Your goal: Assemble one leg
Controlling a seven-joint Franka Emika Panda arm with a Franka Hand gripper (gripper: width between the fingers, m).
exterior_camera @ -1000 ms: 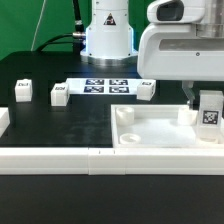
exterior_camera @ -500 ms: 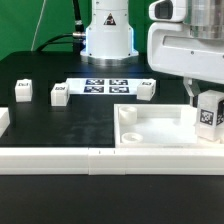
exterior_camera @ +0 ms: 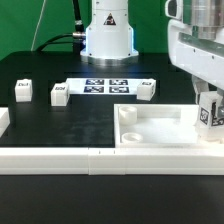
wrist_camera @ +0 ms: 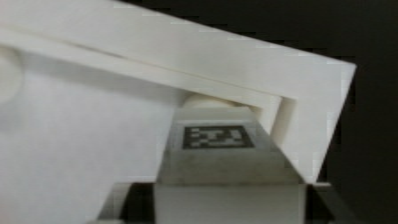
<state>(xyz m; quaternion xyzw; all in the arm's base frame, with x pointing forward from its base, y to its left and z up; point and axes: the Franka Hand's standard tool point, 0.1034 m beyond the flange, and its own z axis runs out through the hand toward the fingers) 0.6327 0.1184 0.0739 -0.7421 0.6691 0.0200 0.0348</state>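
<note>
My gripper (exterior_camera: 208, 103) is shut on a leg (exterior_camera: 210, 112), a small white block with a marker tag, and holds it at the near right corner of the large white tray-shaped part (exterior_camera: 160, 133) at the exterior view's right. In the wrist view the held leg (wrist_camera: 221, 150) fills the space between my fingers, its tag facing the camera, close to the tray's raised rim corner (wrist_camera: 267, 85). Three other legs stand on the black table: one (exterior_camera: 23, 91) at the left, one (exterior_camera: 59, 94) beside it, one (exterior_camera: 146, 89) near the marker board.
The marker board (exterior_camera: 103, 85) lies at the table's back in front of the robot base (exterior_camera: 107, 35). Long white border rails (exterior_camera: 60, 157) run along the front edge, and a white part (exterior_camera: 3, 121) sits at the left edge.
My gripper has turned in place with the leg in it, keeping it near the tray's right corner. The other legs have not moved.
</note>
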